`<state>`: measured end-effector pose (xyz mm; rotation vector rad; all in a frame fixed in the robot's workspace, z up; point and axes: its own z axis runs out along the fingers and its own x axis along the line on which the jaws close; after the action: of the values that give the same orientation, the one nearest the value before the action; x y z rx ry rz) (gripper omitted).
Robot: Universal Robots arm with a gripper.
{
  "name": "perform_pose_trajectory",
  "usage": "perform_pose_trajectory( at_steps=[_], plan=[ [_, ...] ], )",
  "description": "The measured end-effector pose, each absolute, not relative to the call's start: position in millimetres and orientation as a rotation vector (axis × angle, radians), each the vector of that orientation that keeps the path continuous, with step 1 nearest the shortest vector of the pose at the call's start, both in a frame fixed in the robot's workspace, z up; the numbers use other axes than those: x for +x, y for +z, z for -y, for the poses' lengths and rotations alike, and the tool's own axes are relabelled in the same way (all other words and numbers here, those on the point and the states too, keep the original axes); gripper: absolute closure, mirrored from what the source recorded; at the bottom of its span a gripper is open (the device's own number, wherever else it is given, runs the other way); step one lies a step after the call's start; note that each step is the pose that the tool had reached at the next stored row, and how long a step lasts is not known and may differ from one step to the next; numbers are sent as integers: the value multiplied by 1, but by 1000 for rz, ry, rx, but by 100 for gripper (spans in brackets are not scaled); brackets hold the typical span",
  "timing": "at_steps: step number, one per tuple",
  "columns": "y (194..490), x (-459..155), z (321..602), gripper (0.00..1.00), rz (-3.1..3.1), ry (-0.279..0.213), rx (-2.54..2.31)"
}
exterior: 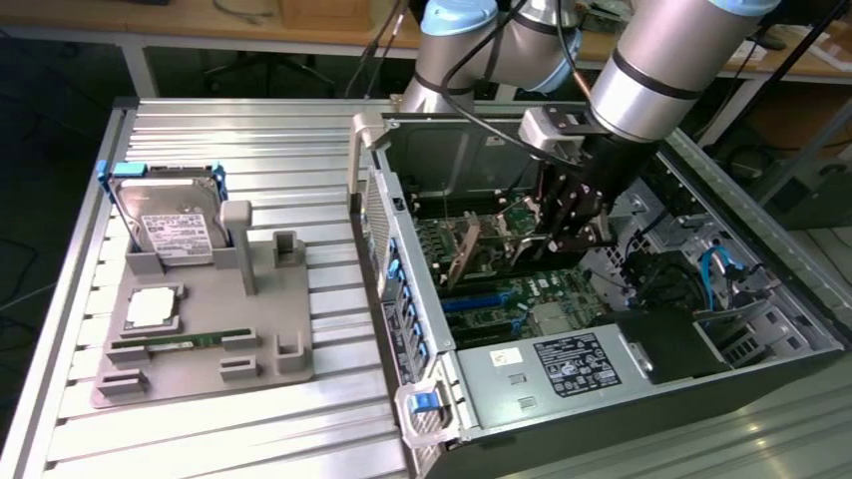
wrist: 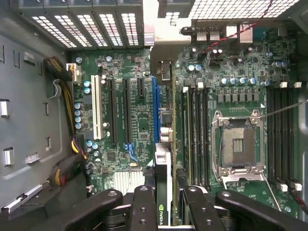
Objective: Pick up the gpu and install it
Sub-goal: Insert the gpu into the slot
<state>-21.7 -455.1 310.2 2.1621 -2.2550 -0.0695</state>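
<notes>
Gpu (wrist: pixel 162 161) stands edge-on inside the case (exterior: pixel 389 215), over the motherboard (wrist: pixel 130 110) and in line with the blue slot (wrist: pixel 154 106). Gripper (wrist: pixel 167 192) is clamped on it, with fingers (wrist: pixel 143 204) against both faces. Seating in the slot cannot be confirmed.

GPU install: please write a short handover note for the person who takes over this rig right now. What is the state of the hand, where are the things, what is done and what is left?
Hand: shut on the gpu, which stands edge-on between its fingers.
Gpu: inside the open computer case, over the motherboard, lined up along the blue slot. I cannot tell whether it touches the slot.
Other parts: hard drive and memory stick sit on the grey tray beside the case.
Done: gpu picked up and brought into the case.
Left: the install itself; the gpu is not yet released.
</notes>
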Motion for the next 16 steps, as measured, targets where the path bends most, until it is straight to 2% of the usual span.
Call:
perform_pose_trajectory(
  at_steps=[16],
  plan=[
    [305, -24, 462, 73, 2252, -73, 2159]
  ],
)
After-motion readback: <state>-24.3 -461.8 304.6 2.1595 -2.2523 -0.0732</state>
